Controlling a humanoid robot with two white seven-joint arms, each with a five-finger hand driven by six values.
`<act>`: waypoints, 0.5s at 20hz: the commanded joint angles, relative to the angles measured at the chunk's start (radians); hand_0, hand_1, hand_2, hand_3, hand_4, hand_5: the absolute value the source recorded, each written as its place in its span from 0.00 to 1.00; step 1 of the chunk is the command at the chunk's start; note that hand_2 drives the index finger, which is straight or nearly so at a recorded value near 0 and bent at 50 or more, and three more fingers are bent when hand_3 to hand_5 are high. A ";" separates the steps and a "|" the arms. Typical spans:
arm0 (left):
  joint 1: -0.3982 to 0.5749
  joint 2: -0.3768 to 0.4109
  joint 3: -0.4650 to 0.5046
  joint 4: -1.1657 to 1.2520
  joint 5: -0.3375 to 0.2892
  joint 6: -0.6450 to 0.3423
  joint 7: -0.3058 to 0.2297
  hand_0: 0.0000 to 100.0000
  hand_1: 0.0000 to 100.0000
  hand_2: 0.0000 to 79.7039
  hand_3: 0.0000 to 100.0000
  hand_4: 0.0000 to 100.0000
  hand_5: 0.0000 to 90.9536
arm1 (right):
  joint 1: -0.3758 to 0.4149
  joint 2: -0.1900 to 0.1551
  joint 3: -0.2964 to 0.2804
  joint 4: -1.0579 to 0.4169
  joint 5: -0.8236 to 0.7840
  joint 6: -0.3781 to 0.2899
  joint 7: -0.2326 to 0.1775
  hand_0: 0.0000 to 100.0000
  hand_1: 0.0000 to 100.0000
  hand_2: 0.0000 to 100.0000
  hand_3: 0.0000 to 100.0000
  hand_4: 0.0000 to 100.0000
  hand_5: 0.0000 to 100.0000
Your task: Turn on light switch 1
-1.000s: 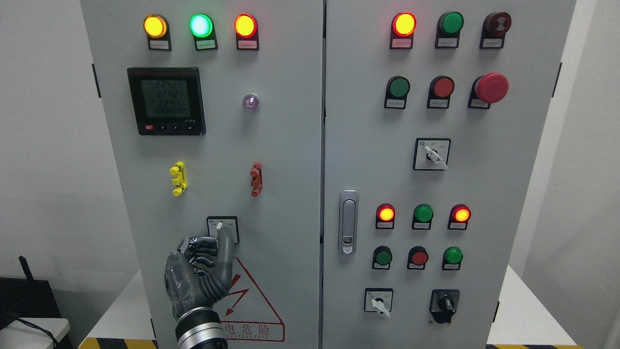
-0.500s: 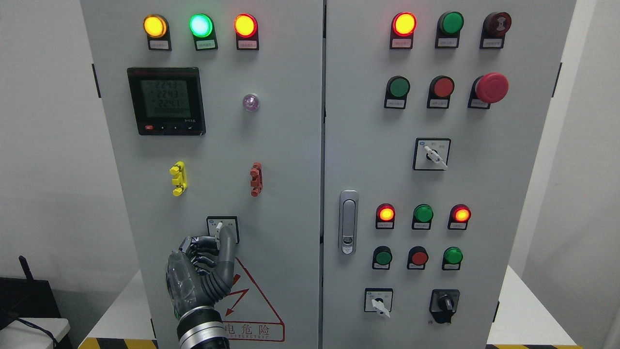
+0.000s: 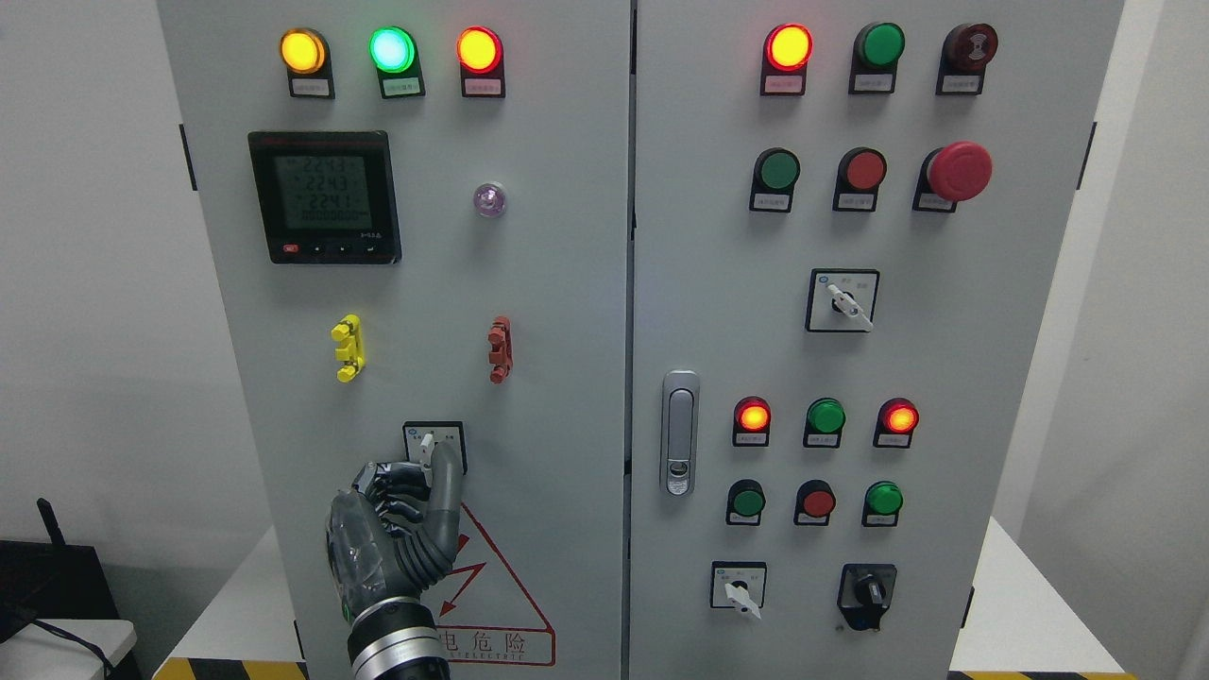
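A small rotary switch with a white lever sits on a black-framed plate low on the left cabinet door. My left hand comes up from the bottom edge and is on this switch. Its thumb stands nearly upright along the right side of the lever, and the curled fingers press in from the left. The lever's tip shows just above the fingertips; the lower part of the plate is hidden by the hand. The right arm is out of view.
On the left door are three lit lamps, a digital meter, a yellow clip and a red clip. The right door carries a latch handle, a red mushroom button, push buttons and further rotary switches.
My left hand has shifted slightly to the right and its thumb is still nearly upright beside the lever. The lamps stay as they were.
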 commanded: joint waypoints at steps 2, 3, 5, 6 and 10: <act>-0.006 -0.001 -0.003 0.001 0.000 0.000 -0.002 0.24 0.41 0.73 0.76 0.83 0.90 | 0.000 0.000 0.000 0.001 -0.018 0.000 0.001 0.12 0.39 0.00 0.00 0.00 0.00; -0.006 0.001 -0.003 0.001 0.000 0.000 -0.002 0.24 0.40 0.73 0.76 0.84 0.90 | 0.000 0.000 0.000 -0.001 -0.018 0.000 0.000 0.12 0.39 0.00 0.00 0.00 0.00; -0.006 -0.001 -0.003 0.001 0.000 0.002 -0.002 0.25 0.39 0.73 0.77 0.84 0.90 | 0.000 0.000 0.000 0.001 -0.018 0.000 0.001 0.12 0.39 0.00 0.00 0.00 0.00; -0.006 -0.001 -0.003 0.001 0.000 0.001 -0.002 0.25 0.39 0.73 0.77 0.84 0.90 | 0.000 0.000 0.000 0.001 -0.018 0.000 0.000 0.12 0.39 0.00 0.00 0.00 0.00; -0.006 -0.001 -0.005 0.001 -0.002 0.002 -0.002 0.29 0.36 0.74 0.78 0.84 0.90 | 0.000 0.000 0.000 0.001 -0.017 0.000 0.000 0.12 0.39 0.00 0.00 0.00 0.00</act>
